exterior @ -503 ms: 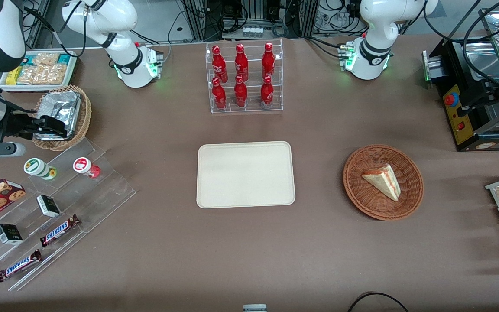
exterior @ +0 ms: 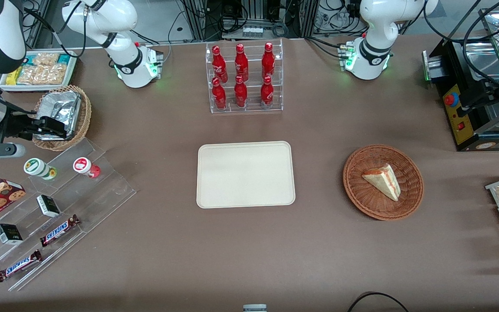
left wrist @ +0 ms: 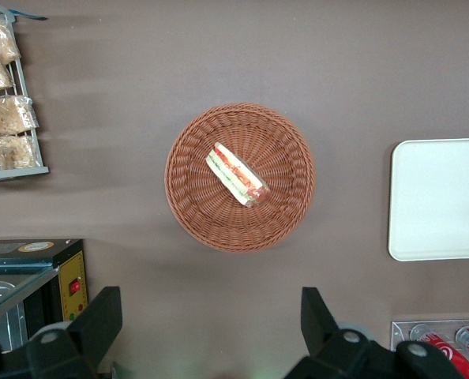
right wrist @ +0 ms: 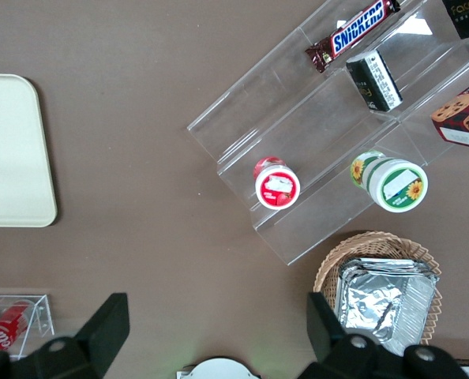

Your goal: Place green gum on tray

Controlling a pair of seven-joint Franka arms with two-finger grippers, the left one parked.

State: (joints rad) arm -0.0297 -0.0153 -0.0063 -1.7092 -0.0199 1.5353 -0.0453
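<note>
I read "SNICKERS" on two bars: one point(exterior: 59, 230) beside a small black box on the clear stepped stand, the other point(exterior: 18, 265) on the step nearest the front camera. My wrist view shows the same word on one bar point(right wrist: 352, 35). Other labels are too small for me to read.

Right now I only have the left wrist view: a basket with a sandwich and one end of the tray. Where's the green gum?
Observer: The green gum stands on a clear stepped rack toward the working arm's end of the table, beside a red-lidded canister.
Operator: And the claw?
Observer: The claw is open and holds nothing. It hangs over bare table beside the wicker basket of foil containers, farther from the front camera than the gum.
</note>
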